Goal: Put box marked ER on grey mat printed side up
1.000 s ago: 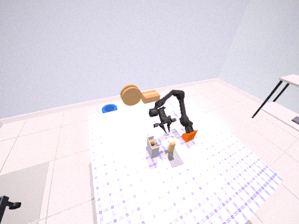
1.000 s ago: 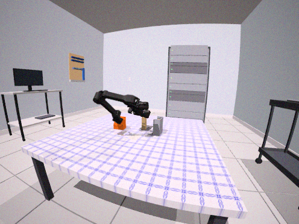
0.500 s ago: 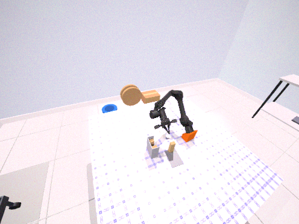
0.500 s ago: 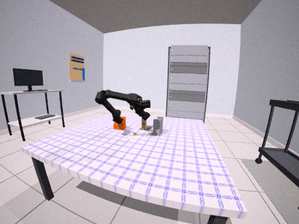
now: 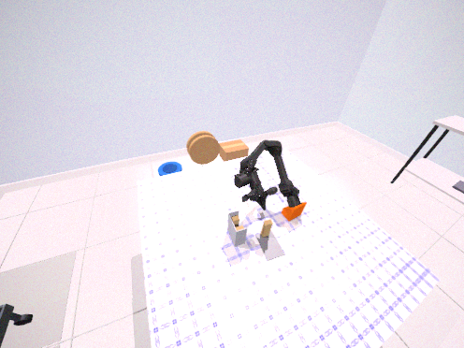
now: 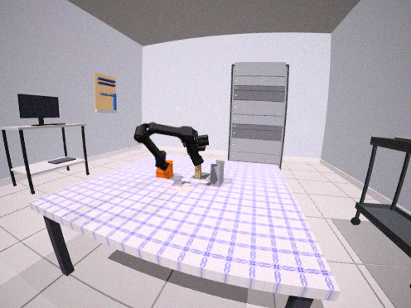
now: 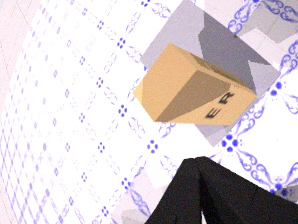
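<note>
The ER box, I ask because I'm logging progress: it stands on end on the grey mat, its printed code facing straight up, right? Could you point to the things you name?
Not quite: the ER box (image 5: 267,228) (image 6: 198,171) (image 7: 185,90) does stand on end on the grey mat (image 5: 273,250) (image 7: 170,30), but its code is on an upright side, as the wrist view shows.

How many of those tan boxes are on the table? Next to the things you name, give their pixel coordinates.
3: one marked ER (image 5: 267,228) (image 6: 198,171) (image 7: 172,82) stands on the grey mat (image 5: 273,252) (image 7: 167,32); two (image 5: 235,220) (image 5: 239,228) are in the grey bin (image 5: 239,237) (image 6: 216,175), partly hidden.
</note>
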